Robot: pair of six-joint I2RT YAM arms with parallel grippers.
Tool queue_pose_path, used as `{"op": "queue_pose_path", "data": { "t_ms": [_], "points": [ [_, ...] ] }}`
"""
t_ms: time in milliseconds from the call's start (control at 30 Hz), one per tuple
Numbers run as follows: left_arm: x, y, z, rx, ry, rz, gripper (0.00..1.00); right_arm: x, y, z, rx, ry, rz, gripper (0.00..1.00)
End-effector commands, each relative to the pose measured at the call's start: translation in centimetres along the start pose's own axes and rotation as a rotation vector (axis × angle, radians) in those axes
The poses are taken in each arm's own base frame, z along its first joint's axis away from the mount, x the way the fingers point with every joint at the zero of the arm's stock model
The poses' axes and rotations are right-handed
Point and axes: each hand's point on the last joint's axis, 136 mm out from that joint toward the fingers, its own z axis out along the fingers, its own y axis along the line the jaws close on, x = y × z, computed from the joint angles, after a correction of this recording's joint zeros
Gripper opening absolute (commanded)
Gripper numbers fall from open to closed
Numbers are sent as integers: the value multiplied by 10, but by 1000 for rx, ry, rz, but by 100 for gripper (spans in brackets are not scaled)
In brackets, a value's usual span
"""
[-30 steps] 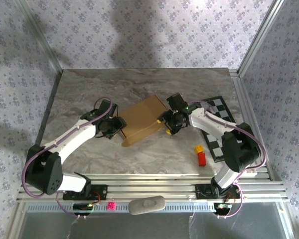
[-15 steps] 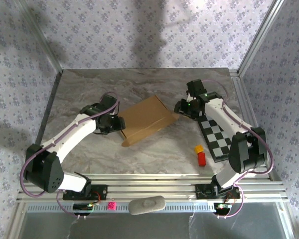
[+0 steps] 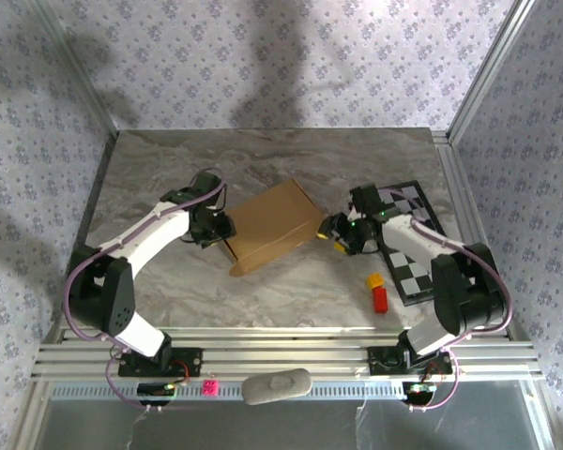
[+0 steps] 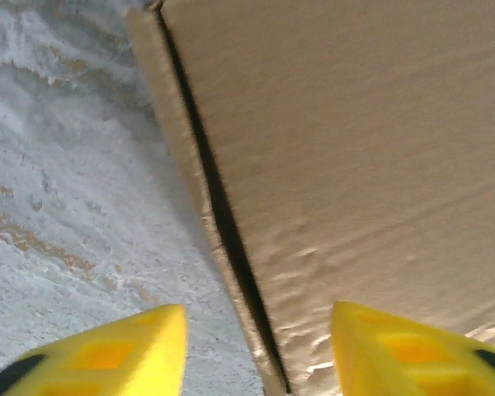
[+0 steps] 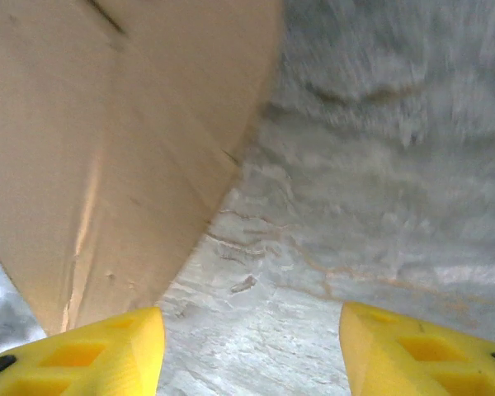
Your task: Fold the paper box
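Mid-table, the left gripper [image 3: 220,228], jaws apart, straddles the left edge of the paper box [image 3: 267,225]. The right gripper [image 3: 331,231], jaws apart, faces its right corner. A lopsided push could slide or twist the box, or crease a flap.

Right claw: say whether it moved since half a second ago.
Yes. The right claw moved back toward the arm bases, from the checkered board's far corner to beside its left edge.
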Motion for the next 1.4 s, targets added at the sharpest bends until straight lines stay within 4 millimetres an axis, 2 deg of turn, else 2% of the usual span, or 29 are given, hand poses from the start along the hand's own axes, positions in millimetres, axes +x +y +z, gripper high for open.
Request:
{"op": "queue_pose_path", "data": {
  "t_ms": [0,67,167,300,433,600,733,900,1067,1267,1367],
  "points": [
    [-25,-6,-20,-44,-71,91,57,-8,48,1,-262,-53,50,60],
    [-43,-7,-23,-61,-96,116,60,-6,56,8,-308,-56,51,61],
    [-78,-8,-22,-106,-122,141,60,-3,56,19,-316,-59,60,62],
    [-124,-18,1,-121,-130,207,52,-1,51,31,-315,-61,98,61],
    [-146,-35,33,-117,-71,313,51,-4,55,45,-318,-55,86,58],
    [-138,-42,59,-50,9,309,47,-10,58,57,-317,-54,78,58],
    [-123,-40,63,-24,35,291,46,-11,59,63,-316,-45,74,60],
    [-114,-36,50,3,4,285,54,-12,60,65,-314,-37,74,55],
    [-96,-35,54,28,80,265,55,-16,55,70,-292,-25,77,41],
    [-103,-35,21,-7,-31,285,63,-17,52,70,-260,-16,68,30],
    [-93,-30,9,-33,-21,307,64,-20,54,67,-255,-22,64,29]
  ]
}}
